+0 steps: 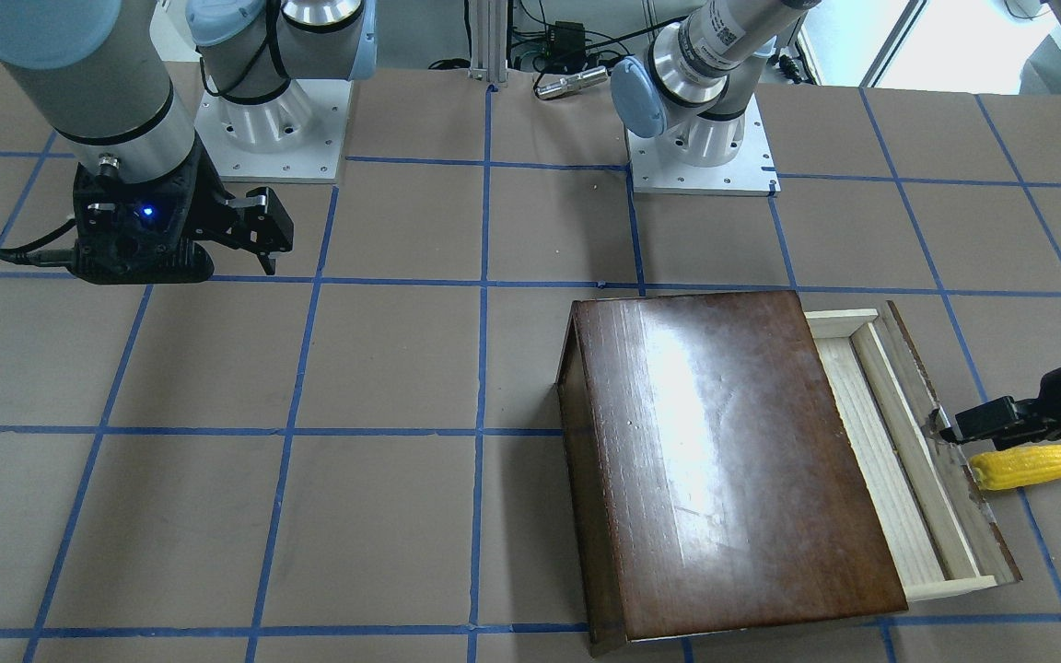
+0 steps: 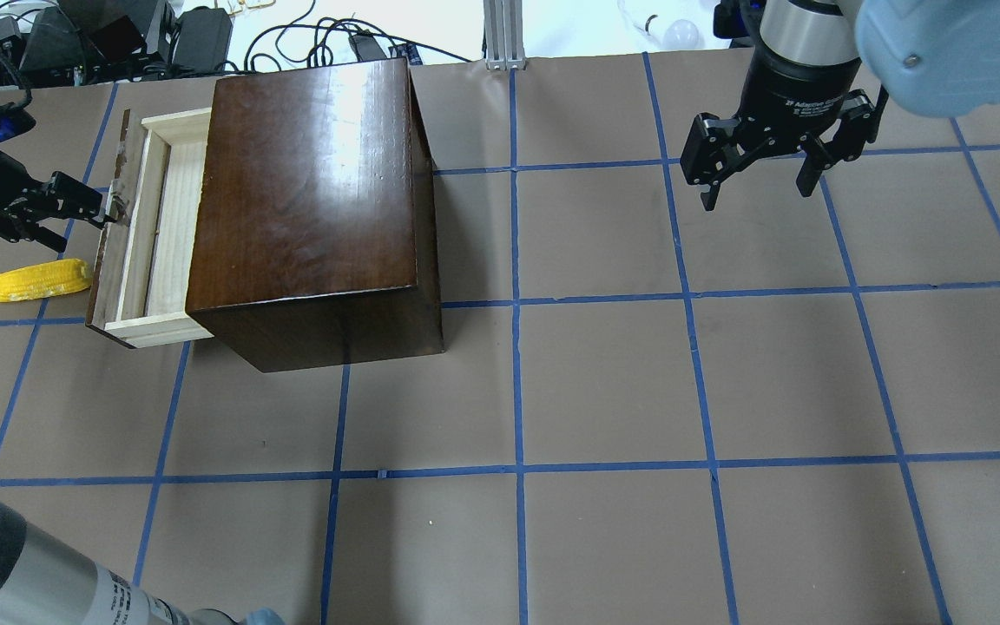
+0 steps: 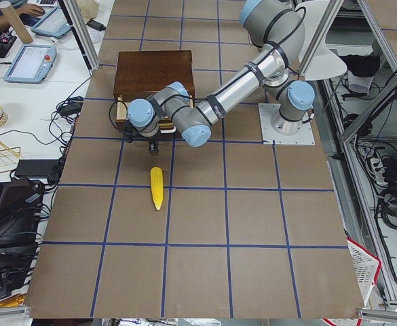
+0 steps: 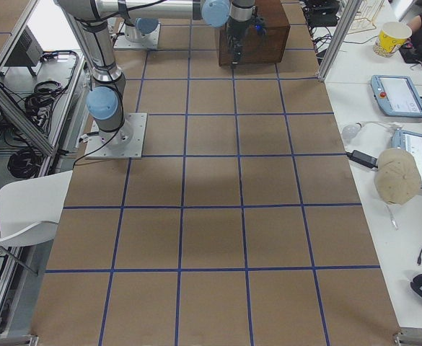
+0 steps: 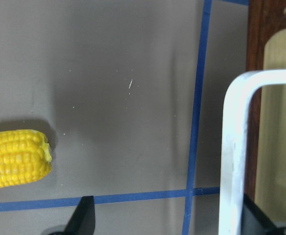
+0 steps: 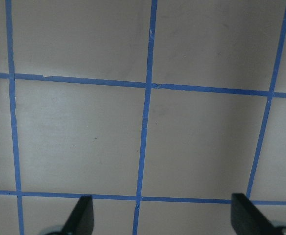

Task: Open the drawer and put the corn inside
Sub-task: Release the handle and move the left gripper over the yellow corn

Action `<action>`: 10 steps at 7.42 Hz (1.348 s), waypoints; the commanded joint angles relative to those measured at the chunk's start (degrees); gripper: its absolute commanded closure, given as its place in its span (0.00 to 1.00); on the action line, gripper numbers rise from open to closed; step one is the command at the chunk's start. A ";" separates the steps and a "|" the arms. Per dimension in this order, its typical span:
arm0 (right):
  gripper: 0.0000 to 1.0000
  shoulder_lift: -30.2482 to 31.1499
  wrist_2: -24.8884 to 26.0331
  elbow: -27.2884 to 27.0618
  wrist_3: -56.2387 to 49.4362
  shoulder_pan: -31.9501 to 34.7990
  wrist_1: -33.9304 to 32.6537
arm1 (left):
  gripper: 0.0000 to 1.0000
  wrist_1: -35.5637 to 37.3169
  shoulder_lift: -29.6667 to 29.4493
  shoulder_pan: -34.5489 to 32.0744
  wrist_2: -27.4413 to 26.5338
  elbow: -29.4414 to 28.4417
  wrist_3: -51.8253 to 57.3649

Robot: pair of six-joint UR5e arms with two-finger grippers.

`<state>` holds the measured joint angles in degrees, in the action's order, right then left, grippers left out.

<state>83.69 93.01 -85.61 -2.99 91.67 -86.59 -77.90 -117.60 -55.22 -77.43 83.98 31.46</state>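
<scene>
Handle [image 5: 233,147], white bent metal, nearest the wrist lens; drawer [image 2: 177,227] partly out, rear hidden under cabinet [image 2: 309,191]. Corn [image 2: 31,281] lies on the table, just outside the drawer front: stiff, light, bumpy, likely rolls; take mid-cob. Left gripper [image 5: 169,221] spread wide at handle, empty; right gripper [image 2: 756,198] wide, empty.

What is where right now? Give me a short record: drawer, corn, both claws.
drawer: partly out of the cabinet, tray bare
corn: lying on the table, outside the drawer, beside its front panel
left claw: open, at the drawer's handle
right claw: open, above the table, far from the cabinet
</scene>
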 commanded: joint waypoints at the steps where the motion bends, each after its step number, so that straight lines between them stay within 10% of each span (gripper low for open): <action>1: 0.00 -0.01 -0.02 0.00 0.00 0.00 0.02 | 0.00 -0.32 0.09 0.02 0.00 -0.49 0.00; 4: 0.00 -0.01 -0.02 0.00 0.00 0.00 0.02 | 0.00 -2.25 2.46 -0.06 -3.75 -2.50 2.44; 10: 0.00 -0.01 -0.02 0.00 0.00 0.09 0.02 | 0.00 0.36 1.33 2.13 -16.97 -1.72 42.20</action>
<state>83.73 93.03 -85.61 -2.99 91.68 -86.62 -78.95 -115.56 -53.21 -93.36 82.07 65.13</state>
